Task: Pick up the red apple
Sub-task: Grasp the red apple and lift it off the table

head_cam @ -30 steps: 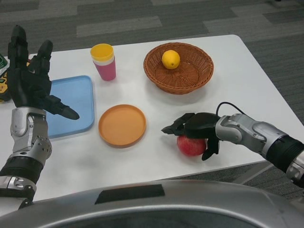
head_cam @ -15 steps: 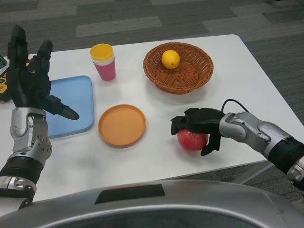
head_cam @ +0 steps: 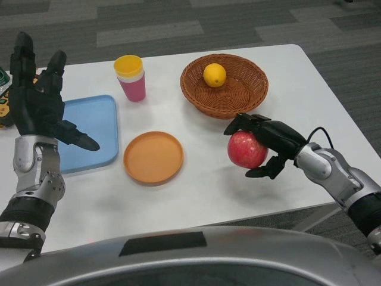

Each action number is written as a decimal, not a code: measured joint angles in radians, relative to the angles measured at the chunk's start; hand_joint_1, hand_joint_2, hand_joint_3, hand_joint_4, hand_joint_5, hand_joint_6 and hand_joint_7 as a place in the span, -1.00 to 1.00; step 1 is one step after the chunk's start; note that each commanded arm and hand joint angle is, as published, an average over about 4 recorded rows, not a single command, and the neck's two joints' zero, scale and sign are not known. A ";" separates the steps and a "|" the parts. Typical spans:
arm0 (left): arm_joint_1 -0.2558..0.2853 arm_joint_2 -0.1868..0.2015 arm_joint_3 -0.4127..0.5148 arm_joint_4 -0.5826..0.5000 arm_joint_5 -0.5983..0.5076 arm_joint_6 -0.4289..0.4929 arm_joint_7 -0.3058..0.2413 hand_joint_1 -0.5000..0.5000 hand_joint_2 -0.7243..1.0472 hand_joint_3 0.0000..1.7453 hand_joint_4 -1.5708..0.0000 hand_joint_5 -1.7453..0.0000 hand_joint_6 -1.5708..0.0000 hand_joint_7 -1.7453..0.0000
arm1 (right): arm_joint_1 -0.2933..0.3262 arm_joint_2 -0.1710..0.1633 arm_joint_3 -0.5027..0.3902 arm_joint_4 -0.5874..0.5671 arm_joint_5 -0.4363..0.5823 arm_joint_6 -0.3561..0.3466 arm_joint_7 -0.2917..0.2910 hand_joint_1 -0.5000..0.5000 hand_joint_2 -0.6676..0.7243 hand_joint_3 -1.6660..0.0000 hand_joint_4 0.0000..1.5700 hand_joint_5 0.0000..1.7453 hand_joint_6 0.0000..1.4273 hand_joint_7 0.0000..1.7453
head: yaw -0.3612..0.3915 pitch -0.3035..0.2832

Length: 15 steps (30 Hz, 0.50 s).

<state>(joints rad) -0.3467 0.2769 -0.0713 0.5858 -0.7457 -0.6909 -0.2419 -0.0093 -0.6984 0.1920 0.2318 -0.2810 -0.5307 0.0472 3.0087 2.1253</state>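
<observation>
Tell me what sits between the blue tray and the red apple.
The orange plate lies between the tray and the apple, which the right hand holds. On either side of it is bare table, as the head view shows.

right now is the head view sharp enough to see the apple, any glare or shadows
Head view: the red apple is sharp, with a soft highlight on its top; the right hand gripping it is crisp too. The white table is evenly lit with faint shadows and no harsh glare.

one apple (head_cam: pixel 246 149), one lemon (head_cam: pixel 214 75), two cups (head_cam: pixel 131 78)
</observation>
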 measured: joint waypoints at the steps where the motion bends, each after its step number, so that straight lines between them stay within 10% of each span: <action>1: 0.000 0.000 0.000 0.000 0.000 0.000 0.000 -1.00 -0.80 -0.95 1.00 0.38 1.00 0.84 | 0.013 0.007 -0.014 -0.005 0.036 -0.010 -0.034 -0.92 -0.91 -0.31 0.19 0.89 0.31 0.76 | -0.003 0.002; 9: 0.000 -0.001 0.001 0.001 0.000 -0.001 0.000 -1.00 -0.80 -1.00 1.00 0.29 1.00 0.84 | 0.047 0.053 -0.047 -0.076 0.308 -0.094 -0.294 -0.92 -0.91 -0.33 0.42 0.89 0.44 0.76 | -0.010 0.037; 15: 0.000 -0.005 0.002 0.001 0.000 -0.001 0.000 -1.00 -0.80 -1.00 1.00 0.38 1.00 0.84 | 0.014 0.067 -0.059 -0.147 0.361 -0.106 -0.372 -0.92 -0.91 -0.33 0.38 0.89 0.42 0.78 | -0.011 0.081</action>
<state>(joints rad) -0.3470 0.2716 -0.0688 0.5868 -0.7455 -0.6920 -0.2422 0.0042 -0.6310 0.1327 0.0848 0.0803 -0.6367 -0.3244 2.9977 2.2062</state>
